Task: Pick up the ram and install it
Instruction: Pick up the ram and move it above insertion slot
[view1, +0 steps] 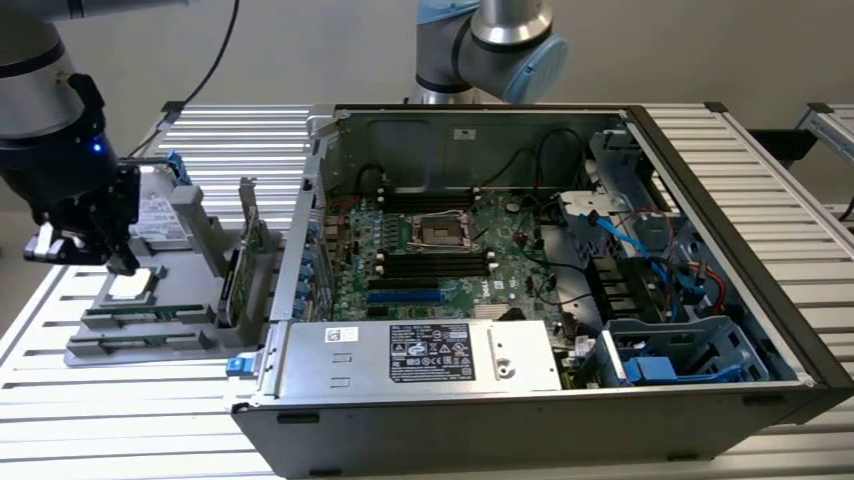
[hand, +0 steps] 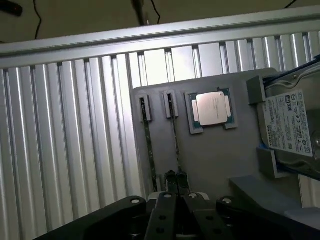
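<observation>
Two ram sticks stand on edge in slots of a grey holder tray (hand: 210, 160); they look like thin dark lines, one (hand: 145, 145) nearer the tray's edge and the other (hand: 175, 140) beside it. In the exterior view a ram (view1: 150, 312) is a green strip at the tray's front. My gripper (hand: 175, 178) hangs over the near end of the second stick, in line with it. In the exterior view the gripper (view1: 120, 265) hovers just above the tray at the exterior view's left. The black ram slots (view1: 430, 262) lie on the motherboard inside the open computer case.
A square silver processor (hand: 212, 108) sits in the tray beside the ram slots' far ends. A hard drive (hand: 292, 127) and an upright expansion card (view1: 246, 240) stand in the same holder. The case wall (view1: 300, 230) rises between tray and motherboard. A power supply (view1: 420, 352) fills the case's front.
</observation>
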